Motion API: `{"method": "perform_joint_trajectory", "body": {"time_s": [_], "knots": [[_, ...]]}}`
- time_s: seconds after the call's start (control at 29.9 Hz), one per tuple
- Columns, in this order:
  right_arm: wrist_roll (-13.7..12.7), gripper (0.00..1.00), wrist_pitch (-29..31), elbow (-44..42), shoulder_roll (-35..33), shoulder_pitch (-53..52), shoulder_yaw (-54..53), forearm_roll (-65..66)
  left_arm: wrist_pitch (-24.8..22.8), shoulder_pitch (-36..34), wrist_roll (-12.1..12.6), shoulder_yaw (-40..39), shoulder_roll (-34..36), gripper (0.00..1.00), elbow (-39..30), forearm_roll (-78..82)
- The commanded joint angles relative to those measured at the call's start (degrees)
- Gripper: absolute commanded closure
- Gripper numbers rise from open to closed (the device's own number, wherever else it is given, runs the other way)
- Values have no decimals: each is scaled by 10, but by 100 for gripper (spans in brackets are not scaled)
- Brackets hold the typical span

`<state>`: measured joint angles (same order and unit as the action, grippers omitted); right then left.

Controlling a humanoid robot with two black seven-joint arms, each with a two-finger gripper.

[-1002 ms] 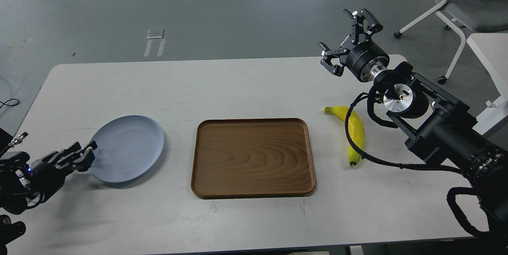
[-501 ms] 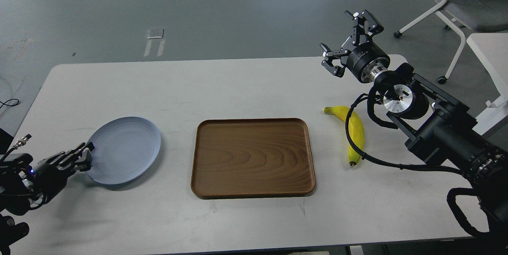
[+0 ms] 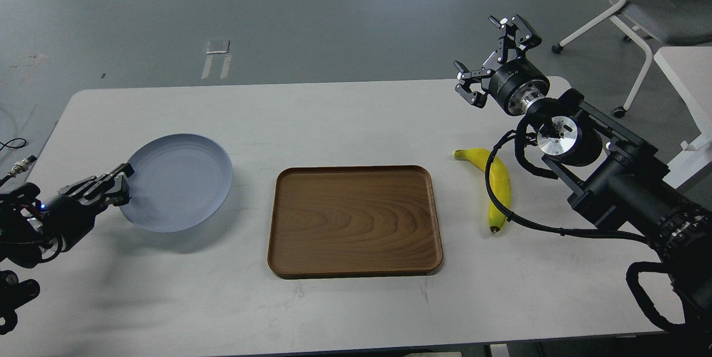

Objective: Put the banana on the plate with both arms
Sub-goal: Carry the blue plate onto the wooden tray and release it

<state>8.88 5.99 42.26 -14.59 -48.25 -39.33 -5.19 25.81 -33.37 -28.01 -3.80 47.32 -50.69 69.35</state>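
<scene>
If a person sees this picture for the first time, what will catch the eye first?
Probably the bright yellow banana, lying on the white table right of the brown wooden tray at the centre. Next, the pale blue plate on the left, gripped at its edge by the left gripper with a shadow beneath it. The right gripper hangs open beyond the banana.

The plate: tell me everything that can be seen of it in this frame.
The plate is round, shallow and pale blue-grey, with faint concentric rings and a smooth matte look. It is empty. It sits left of the wooden tray, apart from it, and casts a shadow on the table along its near side, so it looks lifted. The left gripper is shut on its left rim.
</scene>
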Motion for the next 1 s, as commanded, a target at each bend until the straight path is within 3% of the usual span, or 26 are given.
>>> {"method": "perform_joint_trajectory", "body": {"time_s": [0.0, 0.27, 0.43, 0.67, 0.97], "knots": [[0, 0, -9, 0, -1, -2, -1, 0, 1, -37, 0, 0, 13, 100, -55, 5], [0, 0, -14, -1, -13, -2, -1, 0, -1, -95, 0, 3, 23, 100, -135, 49], [0, 0, -14, -2, -16, -4, -1, 0, -8, -150, 0, 6, -70, 100, -134, 66], [-5, 0, -19, 0, -25, -17, -32, 0, -23, -187, 0, 108, -193, 100, -66, 66], [-6, 0, -27, -2, -40, -44, -36, 0, -23, -180, 0, 158, -254, 100, 0, 66]]}}
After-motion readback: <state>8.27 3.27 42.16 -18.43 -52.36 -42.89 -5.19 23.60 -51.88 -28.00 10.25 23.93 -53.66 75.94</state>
